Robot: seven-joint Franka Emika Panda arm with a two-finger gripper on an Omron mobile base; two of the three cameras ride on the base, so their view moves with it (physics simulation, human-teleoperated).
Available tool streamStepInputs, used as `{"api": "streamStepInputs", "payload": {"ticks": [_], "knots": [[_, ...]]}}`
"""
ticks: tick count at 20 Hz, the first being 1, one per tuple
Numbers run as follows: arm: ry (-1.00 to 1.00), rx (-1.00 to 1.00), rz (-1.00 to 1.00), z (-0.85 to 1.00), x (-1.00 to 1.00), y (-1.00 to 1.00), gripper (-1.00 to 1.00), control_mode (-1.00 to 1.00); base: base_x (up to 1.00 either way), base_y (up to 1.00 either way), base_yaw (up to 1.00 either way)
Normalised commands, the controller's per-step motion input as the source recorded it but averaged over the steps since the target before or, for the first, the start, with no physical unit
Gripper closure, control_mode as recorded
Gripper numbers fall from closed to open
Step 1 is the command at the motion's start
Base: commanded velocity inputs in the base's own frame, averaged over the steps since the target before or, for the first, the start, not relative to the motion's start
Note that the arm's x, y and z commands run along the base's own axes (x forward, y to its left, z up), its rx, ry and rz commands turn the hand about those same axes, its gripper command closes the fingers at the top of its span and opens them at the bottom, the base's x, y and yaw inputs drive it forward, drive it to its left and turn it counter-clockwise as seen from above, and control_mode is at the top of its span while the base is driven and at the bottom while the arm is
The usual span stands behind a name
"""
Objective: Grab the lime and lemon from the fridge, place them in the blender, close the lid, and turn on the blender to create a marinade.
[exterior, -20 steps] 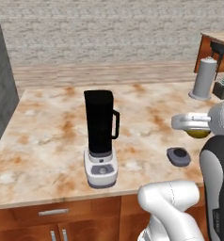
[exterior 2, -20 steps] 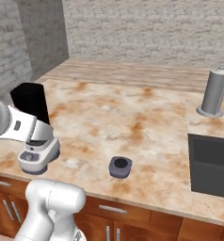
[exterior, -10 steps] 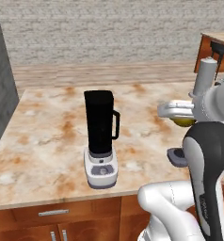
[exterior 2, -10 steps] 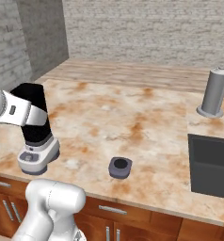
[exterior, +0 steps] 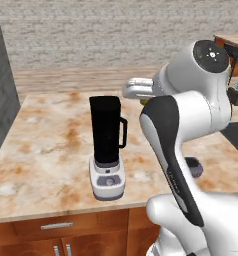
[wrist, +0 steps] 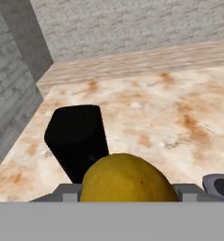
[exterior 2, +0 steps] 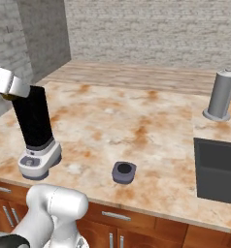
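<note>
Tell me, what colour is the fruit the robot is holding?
Yellow. The lemon shows best in the hand view, held in the gripper.

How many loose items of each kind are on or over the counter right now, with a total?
Blender: 1
Lid, on the counter: 1
Lemon, in the gripper: 1
Grey metal canister: 1
Potted plant: 1
Total: 5

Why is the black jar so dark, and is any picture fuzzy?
Left base view: blender is flat black, no shine; a soft shadow sits by its base. Hand view: lemon, close up in the gripper, looks soft-edged. Right base view: lid casts a faint shadow.
</note>
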Motion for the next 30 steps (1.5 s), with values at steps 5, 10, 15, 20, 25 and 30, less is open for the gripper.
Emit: {"api": "streamStepInputs", "payload": {"ticks": [5,10,15,20,25,30], "knots": [[0.04,0.0,0.09,-0.05,0.7,0.6,1.0,-1.0,0.0,0.0,0.0],[0.15,0.0,0.11,-0.39,0.85,0.38,1.0,-1.0,0.0,0.0,0.0],[0.19,0.0,0.12,-0.53,0.66,0.25,1.0,-1.0,0.0,0.0,0.0],[0.14,0.0,0.09,-0.42,0.41,0.16,1.0,-1.0,0.0,0.0,0.0],[0.12,0.0,0.05,-0.34,0.21,0.0,1.0,-1.0,0.0,0.0,0.0],[0.02,0.0,0.0,-0.23,0.59,0.01,1.0,-1.0,0.0,0.0,0.0]]}}
